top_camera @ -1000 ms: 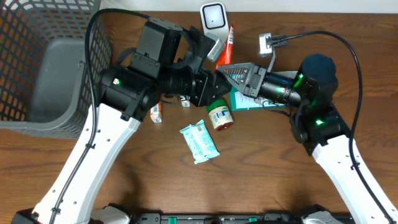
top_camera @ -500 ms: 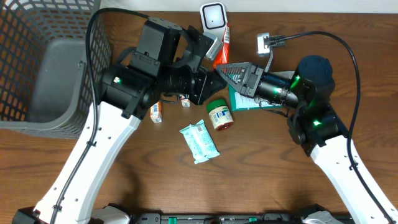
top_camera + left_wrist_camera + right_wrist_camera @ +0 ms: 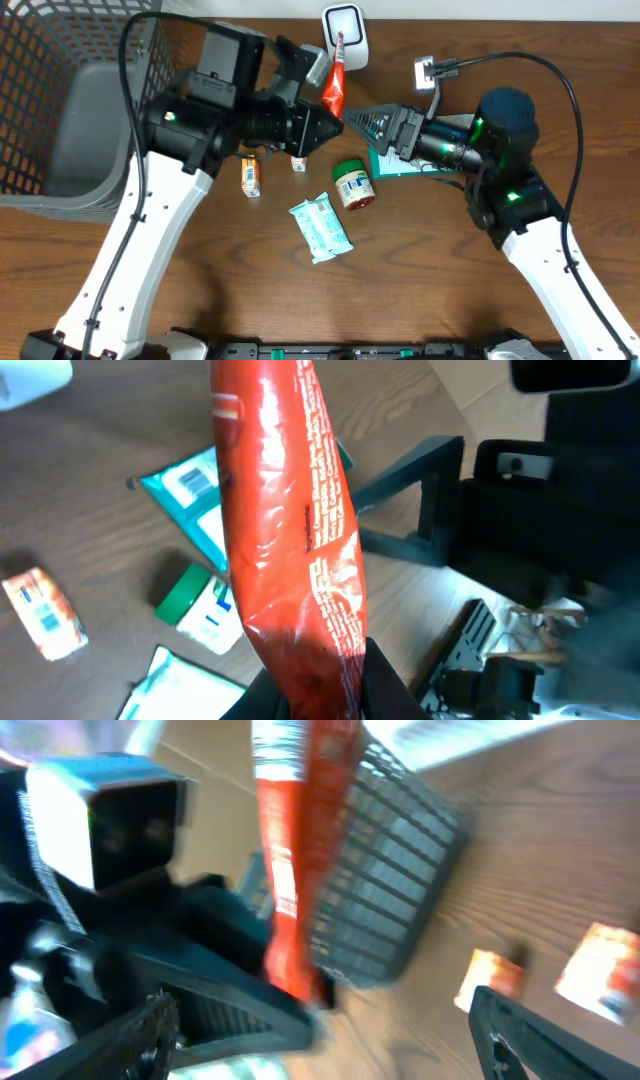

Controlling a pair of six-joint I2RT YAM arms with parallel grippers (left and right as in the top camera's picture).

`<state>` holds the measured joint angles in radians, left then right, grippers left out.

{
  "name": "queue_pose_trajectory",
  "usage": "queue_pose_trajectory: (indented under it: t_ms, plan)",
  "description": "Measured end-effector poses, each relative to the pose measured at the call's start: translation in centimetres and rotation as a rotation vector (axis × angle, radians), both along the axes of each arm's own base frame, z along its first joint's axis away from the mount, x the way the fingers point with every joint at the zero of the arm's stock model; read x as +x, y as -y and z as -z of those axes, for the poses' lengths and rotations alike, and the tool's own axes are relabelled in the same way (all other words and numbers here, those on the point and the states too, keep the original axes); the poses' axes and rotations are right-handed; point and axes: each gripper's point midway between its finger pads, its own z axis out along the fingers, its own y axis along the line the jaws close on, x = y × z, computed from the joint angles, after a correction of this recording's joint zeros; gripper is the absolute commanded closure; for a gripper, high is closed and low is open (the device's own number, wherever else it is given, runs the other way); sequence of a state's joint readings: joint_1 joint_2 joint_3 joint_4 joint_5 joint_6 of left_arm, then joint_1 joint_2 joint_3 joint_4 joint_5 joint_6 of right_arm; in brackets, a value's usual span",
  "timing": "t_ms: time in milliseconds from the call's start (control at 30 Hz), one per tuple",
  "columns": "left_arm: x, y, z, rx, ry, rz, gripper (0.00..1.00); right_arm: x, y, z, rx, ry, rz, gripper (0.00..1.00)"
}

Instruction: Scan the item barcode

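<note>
Packet (image 3: 334, 86), red, clamped in left hand (image 3: 330, 120); scanner (image 3: 343, 25) just beyond that hand; right hand (image 3: 360, 122) beside it, fingers apart.

White print runs down the red pouch (image 3: 290, 560) in my left wrist view, but I cannot read a word of it. Left of the pouch, the teal packet (image 3: 185, 490) bears a white barcode label and the green-lidded jar (image 3: 200, 615) a blue-and-white one, both too small to read.
</note>
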<state>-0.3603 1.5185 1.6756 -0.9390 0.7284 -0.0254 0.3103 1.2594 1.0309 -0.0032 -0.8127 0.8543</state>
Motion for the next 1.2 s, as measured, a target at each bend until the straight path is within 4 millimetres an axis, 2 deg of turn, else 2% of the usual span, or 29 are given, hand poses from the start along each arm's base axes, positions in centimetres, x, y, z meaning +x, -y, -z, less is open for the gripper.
queue_pose_trajectory:
  t_ms: [167,333,433,533,667,733,800,900,933,1000,1067,1200]
  plan:
    - [-0.2,-0.3,0.3,0.004,-0.021,-0.002,0.93,-0.1,2.0,3.8,-0.129,-0.064,0.023,0.15]
    - [-0.3,-1.2,1.3,0.067,-0.045,-0.042,0.93,0.4,6.2,8.4,-0.297,-0.163,0.133,0.17]
    - [-0.1,-2.1,1.8,0.121,-0.051,-0.079,0.93,0.8,8.4,10.1,-0.385,-0.192,0.203,0.18]
    - [0.3,-3.0,1.2,0.182,-0.044,-0.122,0.93,0.8,10.2,11.6,-0.471,-0.223,0.258,0.19]
    - [0.7,-4.0,-0.2,0.263,-0.038,-0.155,0.93,-0.2,12.0,13.5,-0.593,-0.289,0.297,0.18]
    - [1.0,-4.1,-0.9,0.289,-0.037,-0.149,0.93,-0.8,13.1,13.6,-0.667,-0.316,0.316,0.17]
    - [1.6,-4.0,-1.3,0.315,-0.038,-0.141,0.93,-1.0,14.0,12.7,-0.723,-0.320,0.339,0.14]
    - [3.1,-3.6,-1.3,0.340,-0.031,-0.122,0.93,-0.6,15.3,10.0,-0.797,-0.284,0.381,0.08]
    - [3.8,-3.4,-1.2,0.342,-0.020,-0.121,0.93,-0.1,15.7,8.7,-0.811,-0.253,0.401,0.06]
    - [5.7,-2.9,-0.9,0.348,0.031,-0.110,0.93,0.7,16.0,7.5,-0.829,-0.206,0.418,0.01]
    - [7.5,-2.6,-0.5,0.378,0.102,-0.094,0.93,1.1,16.3,7.4,-0.853,-0.190,0.426,0.01]
    - [11.1,-3.5,0.7,0.538,0.255,-0.102,0.93,1.7,16.8,8.9,-0.906,-0.217,0.416,0.01]
